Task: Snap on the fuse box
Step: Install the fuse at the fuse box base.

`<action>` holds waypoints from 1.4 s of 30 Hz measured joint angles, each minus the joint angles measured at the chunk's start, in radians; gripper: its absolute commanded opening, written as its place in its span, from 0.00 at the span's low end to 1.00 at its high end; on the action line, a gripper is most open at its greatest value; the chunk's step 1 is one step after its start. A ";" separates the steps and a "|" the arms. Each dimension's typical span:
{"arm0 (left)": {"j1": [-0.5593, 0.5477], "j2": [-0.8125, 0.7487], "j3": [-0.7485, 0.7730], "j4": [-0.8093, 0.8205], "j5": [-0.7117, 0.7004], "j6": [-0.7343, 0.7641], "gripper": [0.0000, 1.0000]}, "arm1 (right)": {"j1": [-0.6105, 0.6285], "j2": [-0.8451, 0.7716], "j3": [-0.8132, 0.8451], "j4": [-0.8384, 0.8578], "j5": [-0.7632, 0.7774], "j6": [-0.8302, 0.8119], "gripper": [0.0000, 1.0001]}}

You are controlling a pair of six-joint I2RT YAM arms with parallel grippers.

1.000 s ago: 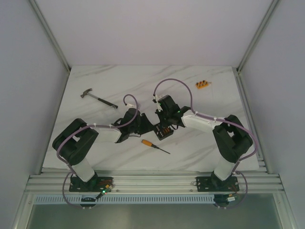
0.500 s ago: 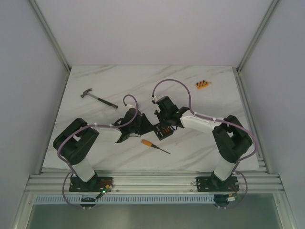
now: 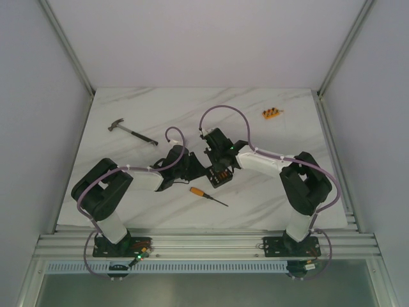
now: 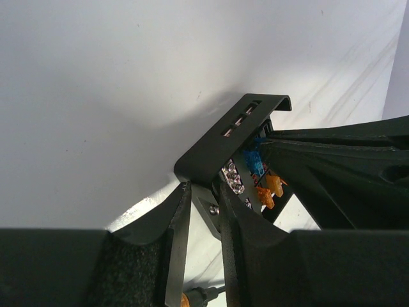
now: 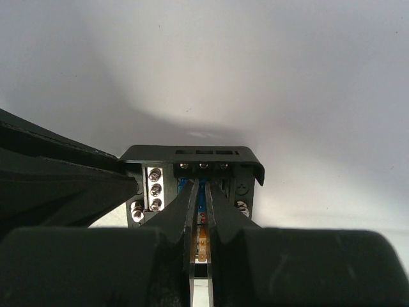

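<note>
The black fuse box point(image 3: 222, 174) lies at the table's middle between my two arms. In the left wrist view its slotted black cover point(image 4: 220, 150) stands raised over blue and orange fuses point(image 4: 265, 188). My left gripper point(image 3: 206, 171) is shut on a thin black tab at the box's corner point(image 4: 211, 208). In the right wrist view the fuse box point(image 5: 192, 153) is right under my right gripper point(image 5: 201, 190). Its jaws are nearly together, tips down on the fuse row, with an orange fuse point(image 5: 202, 246) showing through the slit. The right gripper point(image 3: 220, 164) shows above the box in the top view.
A hammer point(image 3: 131, 131) lies at the back left. An orange-handled screwdriver point(image 3: 206, 195) lies just in front of the box; its handle shows in the left wrist view point(image 4: 195, 299). A small orange block with dark dots point(image 3: 272, 114) sits at the back right.
My right arm has shifted a little to the left, bringing its gripper further over the fuse box. The left arm and the box have not visibly moved.
</note>
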 measured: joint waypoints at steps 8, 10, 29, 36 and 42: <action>0.000 0.000 0.000 0.000 0.000 0.000 0.32 | 0.000 -0.007 -0.001 -0.002 0.004 -0.001 0.00; 0.000 0.000 0.000 0.000 0.000 -0.001 0.32 | -0.002 -0.009 -0.002 -0.001 -0.001 -0.001 0.00; 0.000 0.000 0.000 0.003 0.000 -0.007 0.32 | 0.000 -0.001 0.084 -0.163 -0.044 0.012 0.31; 0.000 0.000 0.000 0.003 0.000 -0.018 0.33 | 0.000 -0.009 0.113 -0.197 -0.040 0.071 0.28; -0.001 0.000 -0.004 0.006 0.000 -0.034 0.35 | 0.000 -0.009 0.114 -0.229 -0.034 0.142 0.24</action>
